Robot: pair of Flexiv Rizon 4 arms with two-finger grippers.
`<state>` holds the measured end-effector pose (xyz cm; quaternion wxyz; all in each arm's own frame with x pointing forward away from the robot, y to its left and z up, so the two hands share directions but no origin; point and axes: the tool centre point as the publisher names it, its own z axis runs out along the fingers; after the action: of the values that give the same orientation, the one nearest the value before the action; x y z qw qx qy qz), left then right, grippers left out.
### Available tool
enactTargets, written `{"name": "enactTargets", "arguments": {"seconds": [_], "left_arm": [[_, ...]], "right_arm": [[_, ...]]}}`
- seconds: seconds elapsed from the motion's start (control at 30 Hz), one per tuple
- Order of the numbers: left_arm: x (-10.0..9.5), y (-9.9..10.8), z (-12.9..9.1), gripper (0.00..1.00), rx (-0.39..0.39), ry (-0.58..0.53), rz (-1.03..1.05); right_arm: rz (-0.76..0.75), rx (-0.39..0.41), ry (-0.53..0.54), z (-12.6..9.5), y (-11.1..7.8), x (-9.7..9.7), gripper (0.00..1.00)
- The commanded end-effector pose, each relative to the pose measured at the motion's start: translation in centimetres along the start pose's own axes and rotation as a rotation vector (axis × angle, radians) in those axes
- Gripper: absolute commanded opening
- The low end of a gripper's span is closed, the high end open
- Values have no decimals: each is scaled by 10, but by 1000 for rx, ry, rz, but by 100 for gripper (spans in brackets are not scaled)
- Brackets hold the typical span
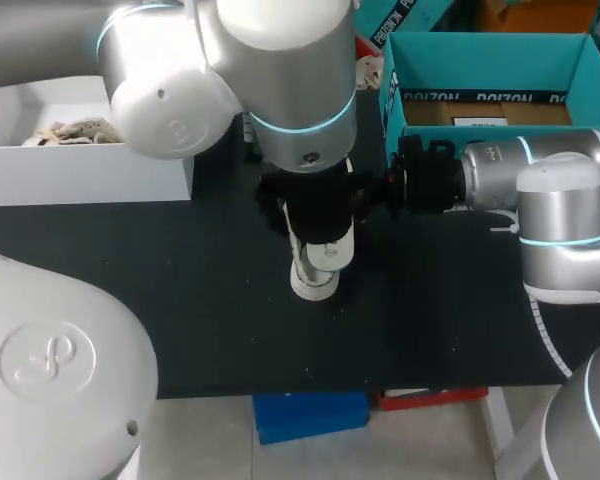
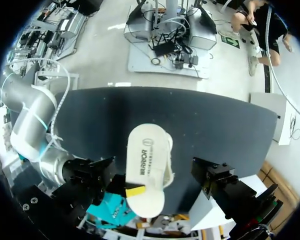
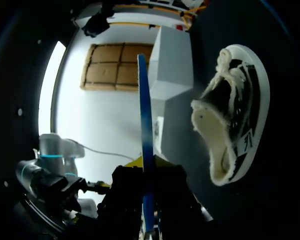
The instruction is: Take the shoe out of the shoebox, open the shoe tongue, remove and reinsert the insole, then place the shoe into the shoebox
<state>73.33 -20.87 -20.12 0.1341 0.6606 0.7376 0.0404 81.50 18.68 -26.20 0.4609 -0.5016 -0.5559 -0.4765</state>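
Right fingers (image 3: 165, 165) pinch a thin blue insole (image 3: 144, 125), held edge-on between them. Just beside them the shoe (image 3: 235, 115) shows against the black counter (image 1: 180, 300), at the head view's centre: white sole, black upper, cream fleecy lining. One yellow tip of the right fingers lies over the insole's end; the left fingers are open, gripping nothing.

Insole (image 2: 147, 165) mid-frame over black table (image 2: 215, 120), white side facing camera, print running along it. Grey right arm (image 2: 30, 125) along table edge. Right gripper (image 2: 132, 191) black, beside shoe, one yellow tip against insole's near end. Teal thing (image 2: 110, 212) with white marks just under it, the box. Black bracket (image 2: 217, 182) on shoe's other side, apart from it.
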Motion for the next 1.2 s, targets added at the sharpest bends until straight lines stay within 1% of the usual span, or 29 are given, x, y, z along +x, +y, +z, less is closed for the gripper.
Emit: {"name": "enactTargets", "arguments": {"seconds": [0.03, 0.13, 0.27, 0.33, 0.47, 0.63, 0.77, 1.0, 1.2], "left_arm": [[7, -1, 4, 100, -3, -79, -15], [7, 2, 6, 100, 9, -112, -15], [0, 11, 11, 100, 44, -62, -6], [-5, 17, 11, 100, 44, -57, -1], [-12, 35, 7, 100, 34, -49, 4], [-19, 58, 2, 100, -1, -61, 8], [-24, 78, 2, 100, -4, -64, 7], [-24, 107, 2, 100, 5, -76, -17], [-16, 132, 6, 100, 18, -92, -45]], "right_arm": [[0, -2, -3, 1, 0, 0, 0], [0, -2, -3, 1, 0, 0, 0], [0, -2, -3, 1, 0, 0, 0], [0, -2, -3, 1, 0, 0, 0], [0, -2, -3, 1, 0, 0, 0], [0, -2, -3, 1, 0, 0, 0], [0, -2, -3, 1, 0, 0, 0], [0, -2, -3, 1, 0, 0, 0], [0, -2, -3, 1, 0, 0, 0]]}}
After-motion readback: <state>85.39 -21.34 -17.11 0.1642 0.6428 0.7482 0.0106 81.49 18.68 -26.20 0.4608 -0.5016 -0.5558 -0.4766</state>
